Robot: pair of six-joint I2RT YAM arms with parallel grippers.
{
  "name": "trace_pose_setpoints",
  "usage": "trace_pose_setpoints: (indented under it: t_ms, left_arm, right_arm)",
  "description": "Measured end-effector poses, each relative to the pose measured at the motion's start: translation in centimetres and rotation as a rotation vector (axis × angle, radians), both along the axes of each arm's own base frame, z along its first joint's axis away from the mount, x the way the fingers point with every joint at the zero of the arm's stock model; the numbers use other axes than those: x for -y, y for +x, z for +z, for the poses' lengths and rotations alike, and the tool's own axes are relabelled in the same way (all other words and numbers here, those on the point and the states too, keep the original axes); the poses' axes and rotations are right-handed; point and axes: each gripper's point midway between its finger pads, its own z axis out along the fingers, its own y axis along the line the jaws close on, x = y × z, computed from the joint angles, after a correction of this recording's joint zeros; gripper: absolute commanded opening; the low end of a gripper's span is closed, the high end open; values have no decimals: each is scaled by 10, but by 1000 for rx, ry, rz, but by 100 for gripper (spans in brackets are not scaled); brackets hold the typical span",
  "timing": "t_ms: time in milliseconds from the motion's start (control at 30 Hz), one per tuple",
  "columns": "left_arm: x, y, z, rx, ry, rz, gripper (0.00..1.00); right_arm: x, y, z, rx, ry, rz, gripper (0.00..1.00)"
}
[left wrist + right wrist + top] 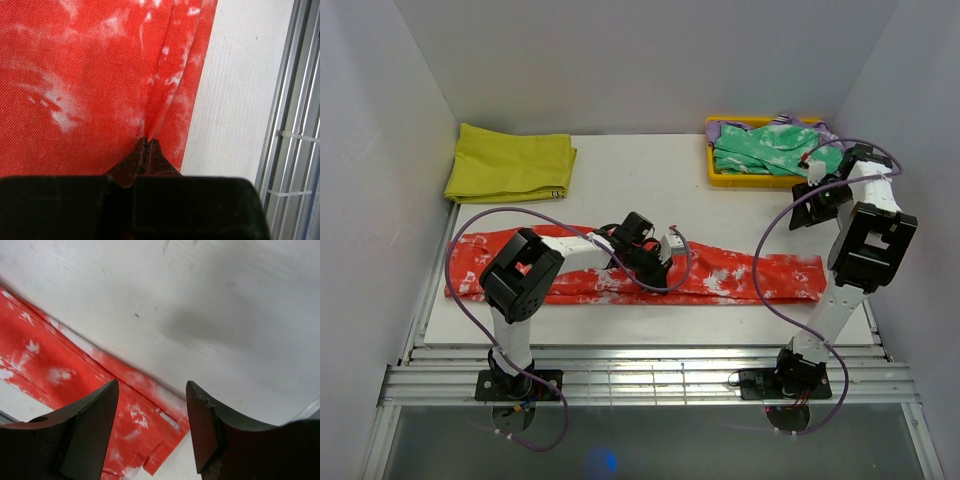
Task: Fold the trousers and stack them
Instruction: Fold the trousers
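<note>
The red-orange trousers (740, 275) with white blotches lie as one long folded strip across the white table, from left to right. My left gripper (665, 250) sits low on the middle of the strip. In the left wrist view its jaws (147, 141) are closed, with a pinched ridge of the fabric (75, 75) running into the tips near the strip's edge. My right gripper (810, 190) is open and empty, raised above the table at the right. In the right wrist view (152, 383) one end of the trousers (60, 375) shows below it.
A folded yellow cloth (510, 163) lies at the back left. A yellow tray (712, 165) at the back right holds a green white-mottled garment (770, 150). A slatted metal rail (640, 375) runs along the table's front edge. White walls close in three sides.
</note>
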Motion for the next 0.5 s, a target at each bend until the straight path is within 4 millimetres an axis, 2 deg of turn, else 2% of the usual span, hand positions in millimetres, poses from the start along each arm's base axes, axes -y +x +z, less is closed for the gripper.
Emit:
trace_pose_setpoints:
  t_ms: [100, 267, 367, 500]
  left_arm:
    - [1, 1, 0, -41, -1, 10, 0]
    - [1, 1, 0, -91, 0, 20, 0]
    - [1, 0, 0, -102, -1, 22, 0]
    - [1, -1, 0, -104, -5, 26, 0]
  right_arm:
    - [20, -29, -8, -48, -24, -9, 62]
    - [44, -78, -40, -149, -41, 15, 64]
    - [45, -93, -54, -182, -54, 55, 66]
    - [46, -95, -59, -180, -73, 90, 67]
